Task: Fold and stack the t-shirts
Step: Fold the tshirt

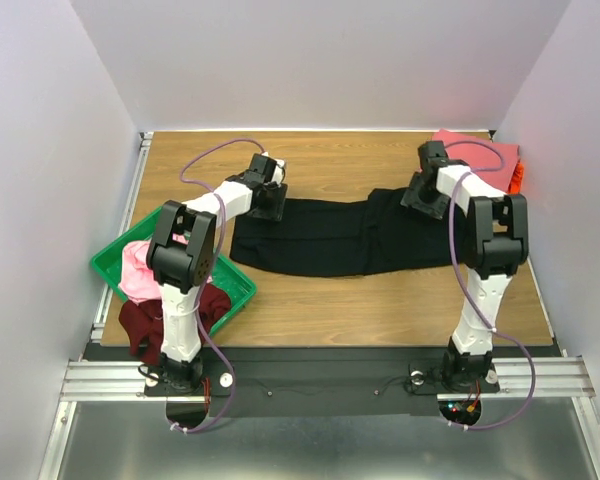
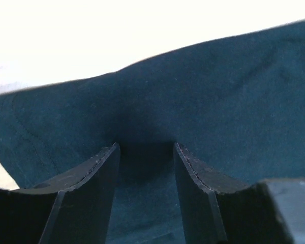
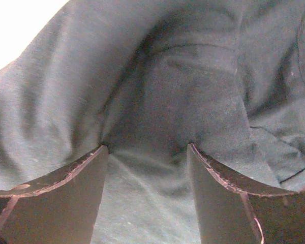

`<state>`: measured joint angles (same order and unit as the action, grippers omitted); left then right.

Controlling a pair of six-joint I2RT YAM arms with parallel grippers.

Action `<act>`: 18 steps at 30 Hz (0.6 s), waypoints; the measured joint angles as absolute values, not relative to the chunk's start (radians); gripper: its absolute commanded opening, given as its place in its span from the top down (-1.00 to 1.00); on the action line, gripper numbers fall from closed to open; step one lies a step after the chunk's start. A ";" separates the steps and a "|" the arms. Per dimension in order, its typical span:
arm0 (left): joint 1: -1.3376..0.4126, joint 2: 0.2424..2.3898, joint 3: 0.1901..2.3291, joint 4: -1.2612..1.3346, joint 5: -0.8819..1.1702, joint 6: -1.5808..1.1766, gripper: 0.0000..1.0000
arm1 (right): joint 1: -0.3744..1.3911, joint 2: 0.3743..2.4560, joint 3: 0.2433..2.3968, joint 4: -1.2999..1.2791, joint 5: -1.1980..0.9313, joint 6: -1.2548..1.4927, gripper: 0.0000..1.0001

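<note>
The large black t-shirt (image 1: 330, 240) lies spread across the middle of the table. My left gripper (image 1: 270, 205) is down on its far left edge and my right gripper (image 1: 420, 198) on its far right part. In the left wrist view the open jaws (image 2: 146, 147) straddle flat black cloth (image 2: 218, 101). The right wrist view shows the same: jaws (image 3: 147, 147) apart, pressed onto wrinkled black cloth (image 3: 183, 76), nothing pinched. A coral-pink t-shirt (image 1: 475, 150) lies folded at the back right, an orange one (image 1: 517, 175) peeking out from under it.
A green tray (image 1: 110, 265) sits at the left front, holding a light pink t-shirt (image 1: 138, 268). A dark maroon t-shirt (image 1: 140, 320) hangs over its near edge. White walls enclose the table on three sides.
</note>
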<state>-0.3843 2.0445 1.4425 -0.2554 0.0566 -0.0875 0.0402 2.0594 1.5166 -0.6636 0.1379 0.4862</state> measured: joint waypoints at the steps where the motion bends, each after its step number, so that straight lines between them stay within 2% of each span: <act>1: -0.384 2.033 1.430 -0.266 0.046 -0.090 -0.15 | 0.051 2.077 1.542 -0.664 0.138 0.487 -0.36; 18: -0.405 1.983 1.388 -0.410 0.074 -0.103 -0.16 | 0.153 2.499 2.187 -0.530 0.002 0.506 -0.37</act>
